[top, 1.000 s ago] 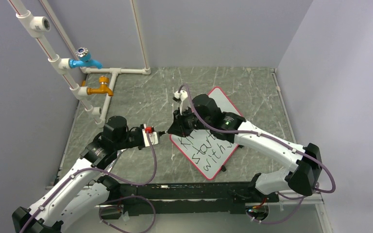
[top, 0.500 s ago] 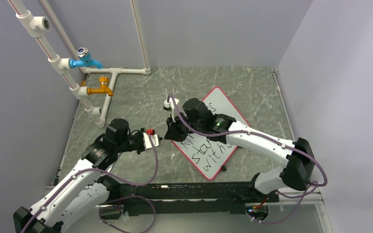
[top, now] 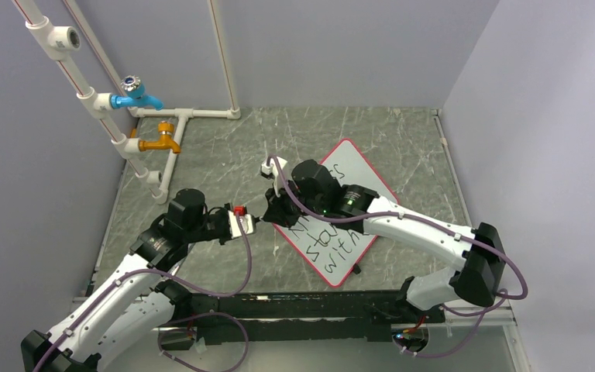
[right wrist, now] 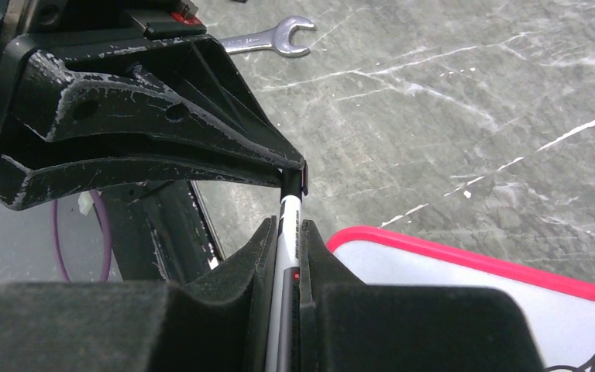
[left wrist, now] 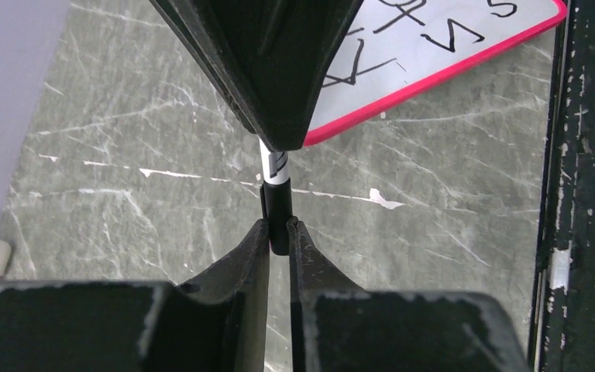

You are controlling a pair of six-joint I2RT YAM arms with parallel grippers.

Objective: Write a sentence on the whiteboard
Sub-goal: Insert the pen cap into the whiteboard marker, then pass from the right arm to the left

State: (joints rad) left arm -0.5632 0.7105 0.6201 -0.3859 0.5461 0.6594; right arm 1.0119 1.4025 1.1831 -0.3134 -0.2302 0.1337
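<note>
Now that the right gripper (right wrist: 288, 232) is close to the left gripper (left wrist: 278, 232), its fingers (right wrist: 259, 256) pinch the marker (right wrist: 290, 213) and the left's nip the cap (left wrist: 280, 213). Just beside the right fingers lies the whiteboard (top: 360, 167), its sentence (top: 329, 240) seemingly done.

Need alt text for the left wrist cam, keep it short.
The left gripper pinches the black cap of a white marker whose barrel the right gripper holds, reaching in from the top of the frame, over the grey marbled table. The red-rimmed whiteboard with black writing lies at upper right.
</note>
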